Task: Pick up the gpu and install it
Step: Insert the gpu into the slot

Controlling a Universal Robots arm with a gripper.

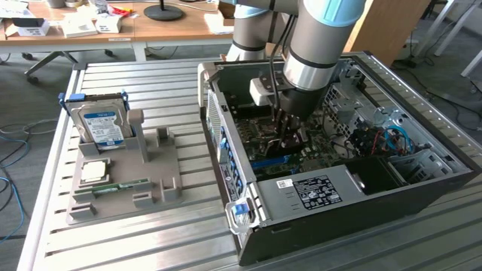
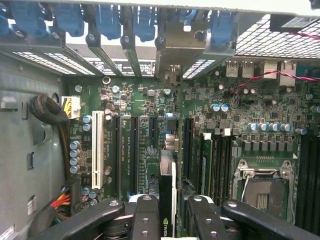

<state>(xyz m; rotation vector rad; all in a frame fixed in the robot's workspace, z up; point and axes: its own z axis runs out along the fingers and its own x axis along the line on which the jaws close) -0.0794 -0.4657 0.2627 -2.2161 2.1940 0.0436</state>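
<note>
We see the gripper (image 2: 171, 205) clamped narrowly on the gpu (image 2: 167, 170), which it holds on edge inside the computer case (image 1: 339, 226). The card hangs directly beneath the claw, over the motherboard (image 2: 280, 110), its long axis parallel to the black expansion slots (image 2: 134, 150).

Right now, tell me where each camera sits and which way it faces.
Exterior view: off the arm, high, looking down on the open computer case and table; the arm reaches into the case.
Wrist view: on the wrist, looking along the fingers at the motherboard; the fingers grip the gpu edge-on.
Shared: the motherboard, fingers and gpu inside the case.
</note>
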